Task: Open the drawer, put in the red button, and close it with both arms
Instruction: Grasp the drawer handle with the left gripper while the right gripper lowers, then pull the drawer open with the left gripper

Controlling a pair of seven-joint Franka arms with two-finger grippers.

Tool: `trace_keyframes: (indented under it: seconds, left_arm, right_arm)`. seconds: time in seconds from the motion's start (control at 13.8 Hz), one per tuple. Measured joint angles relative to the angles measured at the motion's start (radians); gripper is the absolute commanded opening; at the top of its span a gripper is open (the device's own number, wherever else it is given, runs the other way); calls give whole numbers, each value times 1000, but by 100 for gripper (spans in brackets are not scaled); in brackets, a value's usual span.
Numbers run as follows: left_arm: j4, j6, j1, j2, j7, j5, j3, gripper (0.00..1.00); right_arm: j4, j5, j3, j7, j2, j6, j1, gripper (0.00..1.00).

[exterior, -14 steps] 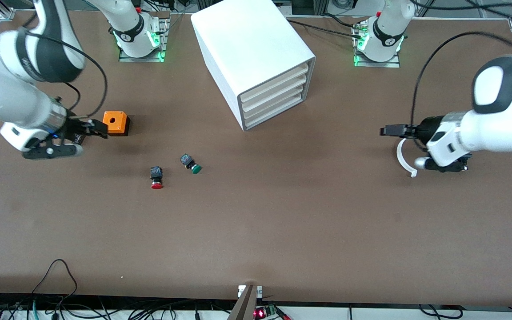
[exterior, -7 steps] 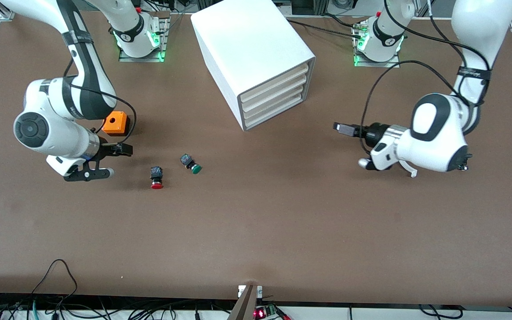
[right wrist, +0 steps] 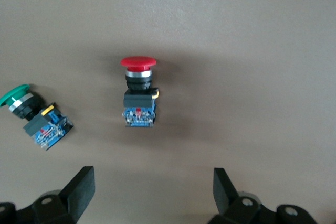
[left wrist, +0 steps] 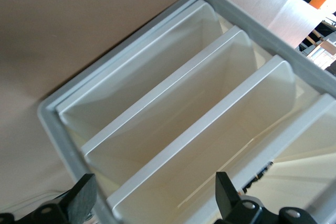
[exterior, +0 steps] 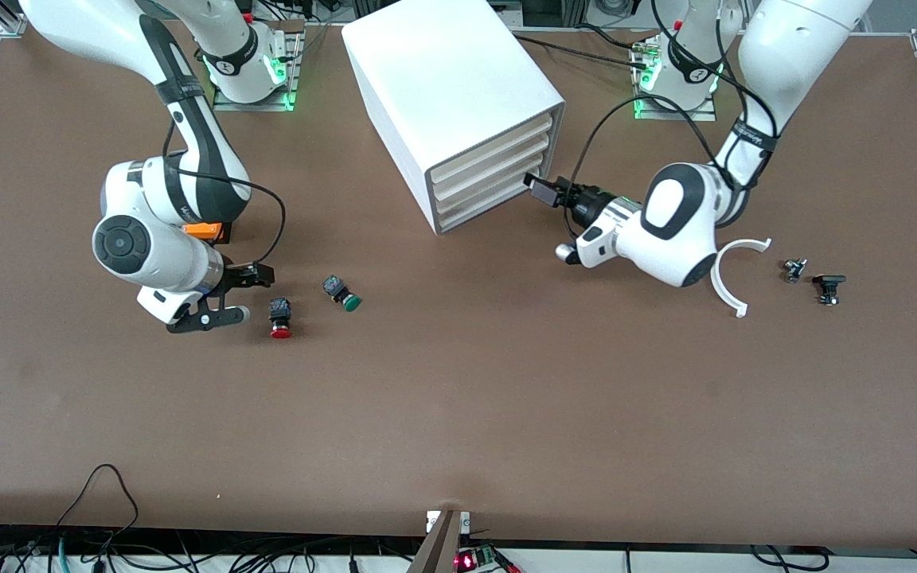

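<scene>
The red button [exterior: 280, 318] lies on its side on the brown table, red cap toward the front camera. It also shows in the right wrist view [right wrist: 139, 93]. My right gripper [exterior: 255, 278] is open and empty, well above the table beside the button on the right arm's side; in its wrist view [right wrist: 152, 190] the button is a short way ahead of the fingertips. The white cabinet [exterior: 458, 87] has four shut drawers [exterior: 490, 167]. My left gripper [exterior: 542, 189] is open and empty, right at the lower drawer fronts [left wrist: 210, 129], fingers [left wrist: 84, 198] spread.
A green-capped button [exterior: 345, 294] lies close beside the red one, also in the right wrist view [right wrist: 26, 108]. An orange cube [exterior: 205, 231] is partly hidden by the right arm. A white curved piece [exterior: 733, 274] and small black parts [exterior: 828, 285] lie toward the left arm's end.
My right gripper has moved across the table up to the red button. My left gripper has swung in to the drawer fronts, uncovering the white curved piece and small parts.
</scene>
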Motion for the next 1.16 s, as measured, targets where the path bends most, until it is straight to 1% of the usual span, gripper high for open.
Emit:
trace_keyframes:
  seconds: [0.15,0.36,0.44,0.51,0.58,0.65,0.73,0.87,1.02,1.16]
  left_arm:
    - [-23,45,-1,7,0,-39,-39,98]
    - [-63,124,-2,7,0,-50,-94,98]
    - [-78,154,-2,7,0,-50,-107,96]
    - [-92,183,-1,7,0,-50,-119,86]
    - [-104,208,-1,7,0,-50,-132,59]
    - [-115,232,-1,7,0,-50,-146,7]
    - [-124,256,-2,7,0,-50,-159,0]
    - [-121,270,5,4,0,-60,-171,0]
    - [-114,270,29,-5,7,-62,-164,0]
    - [-102,271,64,-18,56,-51,-116,0]
  right_arm:
    - [-13,0,0,-23,22,53,0,100]
    - [-69,0,1,-48,41,151,0,100]
    - [-85,0,2,-52,44,179,0,100]
    - [-95,0,7,-53,46,201,0,100]
    - [-100,0,14,-53,49,214,0,100]
    - [-102,0,20,-53,52,223,0,100]
    - [-103,0,24,-53,55,231,0,100]
    - [-104,0,30,-53,65,251,0,100]
    - [-104,0,36,-53,85,283,0,100]
    - [-104,0,39,-53,106,317,0,100]
